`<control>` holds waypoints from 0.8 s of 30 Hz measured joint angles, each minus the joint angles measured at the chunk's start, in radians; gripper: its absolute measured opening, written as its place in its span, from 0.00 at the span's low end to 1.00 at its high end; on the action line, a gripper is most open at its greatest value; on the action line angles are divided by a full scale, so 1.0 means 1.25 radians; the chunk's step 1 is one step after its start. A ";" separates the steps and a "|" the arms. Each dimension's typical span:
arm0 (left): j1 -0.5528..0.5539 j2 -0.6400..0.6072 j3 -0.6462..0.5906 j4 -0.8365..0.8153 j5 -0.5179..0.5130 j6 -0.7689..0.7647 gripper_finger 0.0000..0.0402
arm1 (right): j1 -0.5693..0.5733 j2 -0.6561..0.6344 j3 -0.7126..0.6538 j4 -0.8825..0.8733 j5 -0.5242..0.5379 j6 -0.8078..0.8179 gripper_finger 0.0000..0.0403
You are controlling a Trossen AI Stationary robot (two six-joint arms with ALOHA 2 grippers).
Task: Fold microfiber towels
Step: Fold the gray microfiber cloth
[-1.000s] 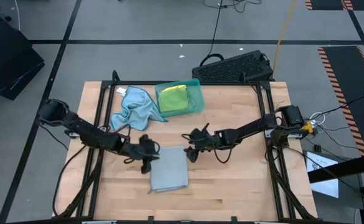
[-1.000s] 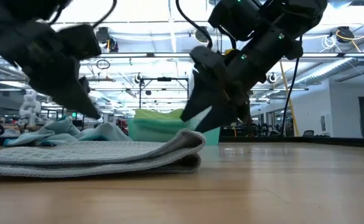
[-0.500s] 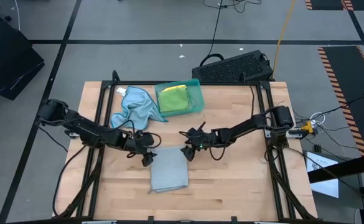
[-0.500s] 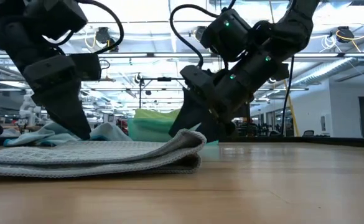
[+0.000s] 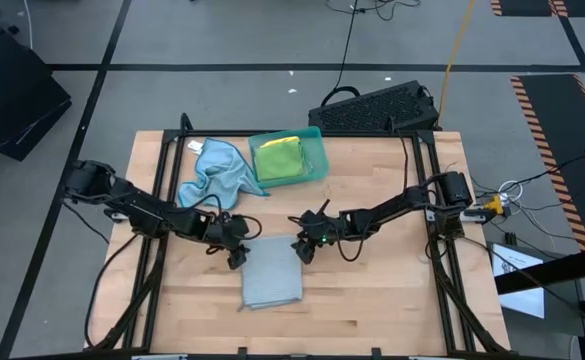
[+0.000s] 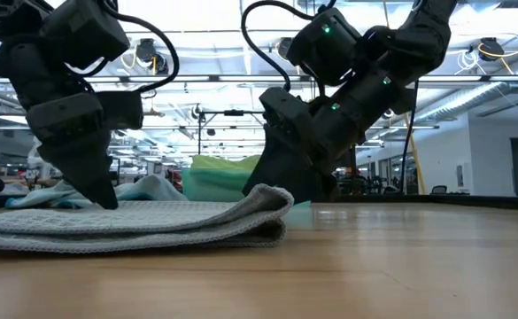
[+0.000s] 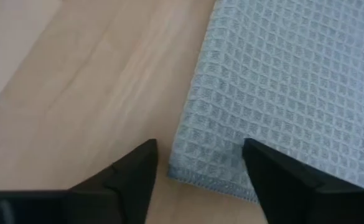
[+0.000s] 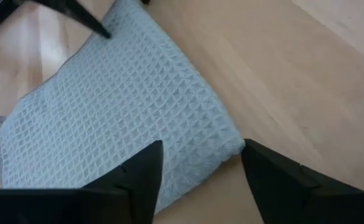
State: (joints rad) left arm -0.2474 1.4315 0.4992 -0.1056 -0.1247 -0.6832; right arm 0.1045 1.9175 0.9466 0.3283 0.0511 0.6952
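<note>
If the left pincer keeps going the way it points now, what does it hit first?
Most likely the far left corner of the folded grey towel: the left pincer stands open, straddling that corner, with bare table beside it. Depth is unclear.

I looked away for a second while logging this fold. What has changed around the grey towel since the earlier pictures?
Both grippers have come down to the far corners of the folded grey towel. The left gripper has shifted back off the towel to straddle its left corner with open jaws; the right gripper has sunk to the right corner, jaws open. Neither grips it. The towel, the blue towel and the tray stayed put.
</note>
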 joint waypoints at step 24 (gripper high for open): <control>0.058 -0.005 -0.002 0.004 -0.028 0.265 0.02 | -0.075 0.000 0.000 0.045 -0.070 -0.207 0.50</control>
State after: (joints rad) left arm -0.1753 1.4250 0.4973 -0.1009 -0.1602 -0.3522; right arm 0.0114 1.9175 0.9466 0.3842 -0.0367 0.4370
